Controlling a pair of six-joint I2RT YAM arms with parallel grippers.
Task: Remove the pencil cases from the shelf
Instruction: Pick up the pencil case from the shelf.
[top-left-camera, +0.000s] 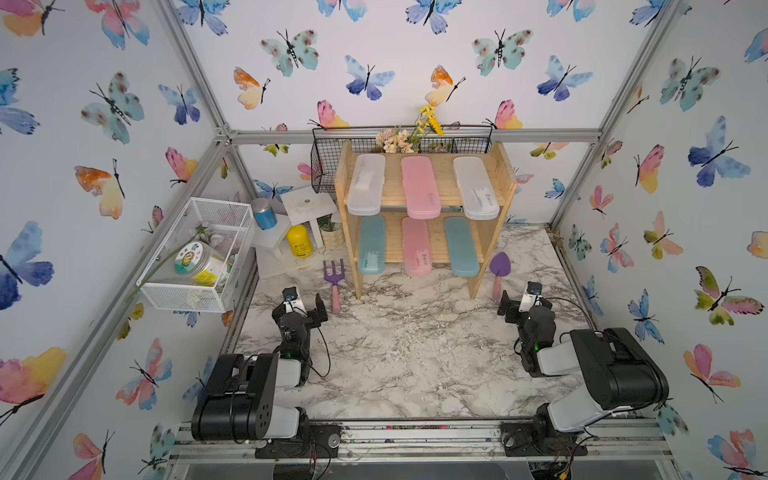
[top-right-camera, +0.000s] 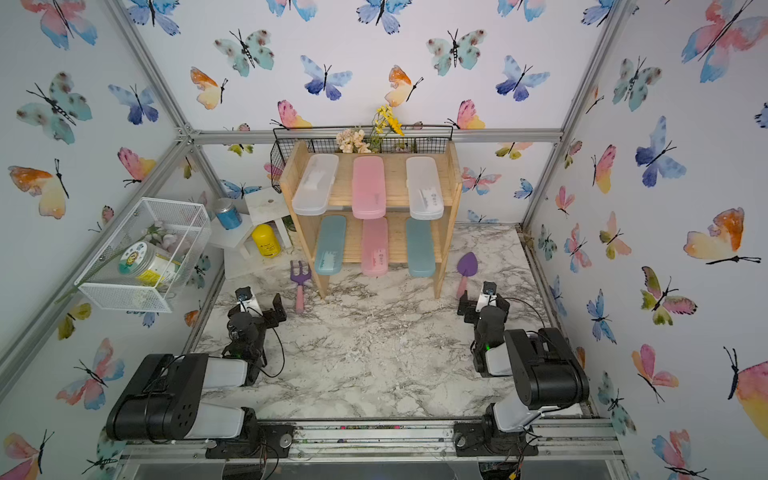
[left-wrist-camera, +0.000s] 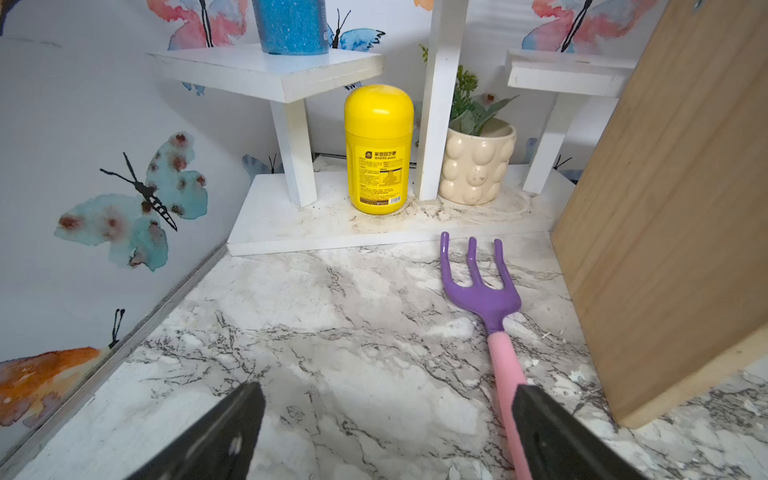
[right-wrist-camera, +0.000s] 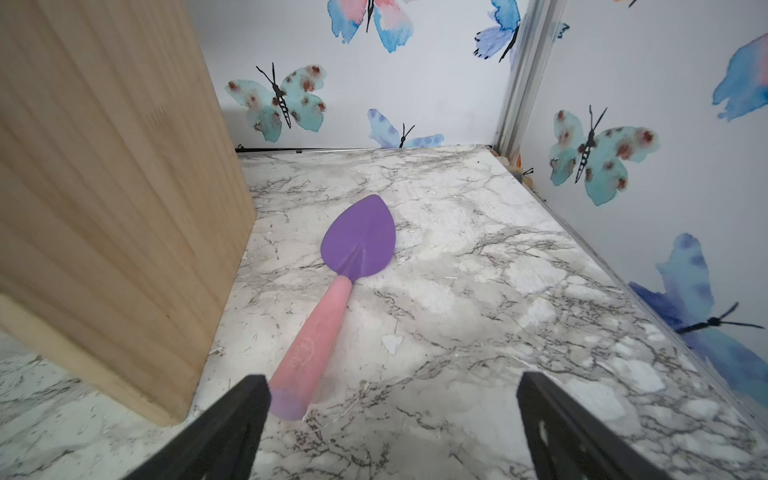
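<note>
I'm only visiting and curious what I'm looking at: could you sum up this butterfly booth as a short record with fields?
Furniture: wooden shelf, two tiers, at the back of the marble table
Upper tier: left white case, upper pink case, right white case
Lower tier: left teal case, lower pink case, right teal case
Arms: left gripper open and empty, by the toy fork; right gripper open and empty, by the toy trowel
Cases taken off: none
</note>
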